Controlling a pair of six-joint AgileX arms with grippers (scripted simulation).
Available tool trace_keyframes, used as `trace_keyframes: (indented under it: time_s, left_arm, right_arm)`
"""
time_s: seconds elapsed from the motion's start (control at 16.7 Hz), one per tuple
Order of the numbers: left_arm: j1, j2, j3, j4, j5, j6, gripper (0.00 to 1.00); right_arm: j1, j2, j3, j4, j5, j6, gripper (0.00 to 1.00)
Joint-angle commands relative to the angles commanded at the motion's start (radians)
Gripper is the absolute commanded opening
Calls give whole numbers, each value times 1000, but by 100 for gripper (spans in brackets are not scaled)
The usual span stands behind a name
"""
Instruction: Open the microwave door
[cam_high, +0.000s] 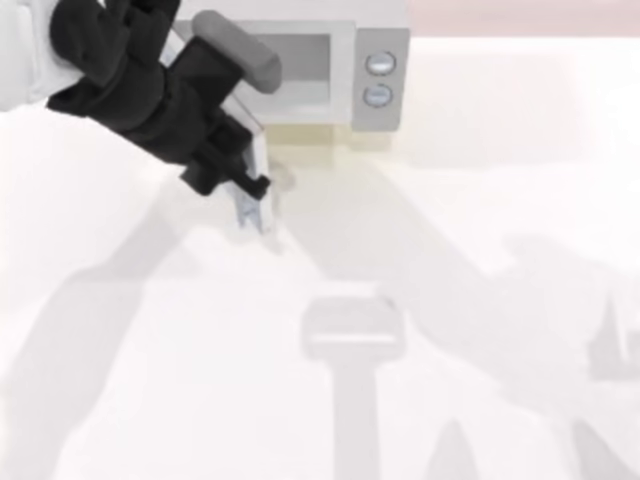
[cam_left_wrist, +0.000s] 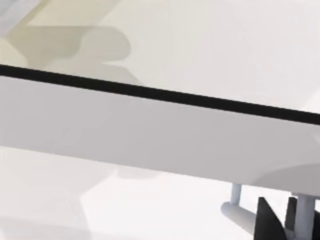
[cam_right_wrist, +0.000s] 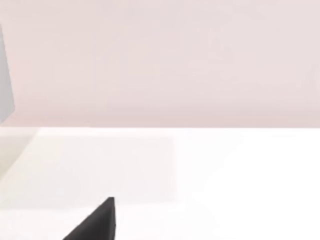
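The silver-grey microwave (cam_high: 345, 25) stands at the back of the table, its two-knob panel (cam_high: 379, 80) on the right. Its pale interior (cam_high: 300, 62) is exposed. The microwave door (cam_high: 259, 160) is swung out toward the front, seen nearly edge-on. My left gripper (cam_high: 252, 205) sits at the door's free end, shut on the door handle. In the left wrist view the door (cam_left_wrist: 150, 130) is a wide grey band with a dark top edge. The handle bar (cam_left_wrist: 240, 214) runs below it, between the black fingers (cam_left_wrist: 267, 225). The mesh window is hidden.
The right arm is outside the top view; only grey shadows (cam_high: 355, 335) lie on the white table. In the right wrist view a dark part of my right gripper (cam_right_wrist: 97, 222) hangs over the table, with a grey corner of the microwave (cam_right_wrist: 5, 75) at the frame's edge.
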Motion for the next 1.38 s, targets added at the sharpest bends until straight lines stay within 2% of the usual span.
trace_keyframes:
  time_s: [0.9, 1.38]
  left_arm:
    - [-3, 0, -1, -2, 7, 0, 0]
    - [70, -23, -19, -47, 85, 175, 0]
  right_arm:
    - [0, 0, 0, 0, 0, 0, 100]
    - [0, 0, 0, 0, 0, 0, 100]
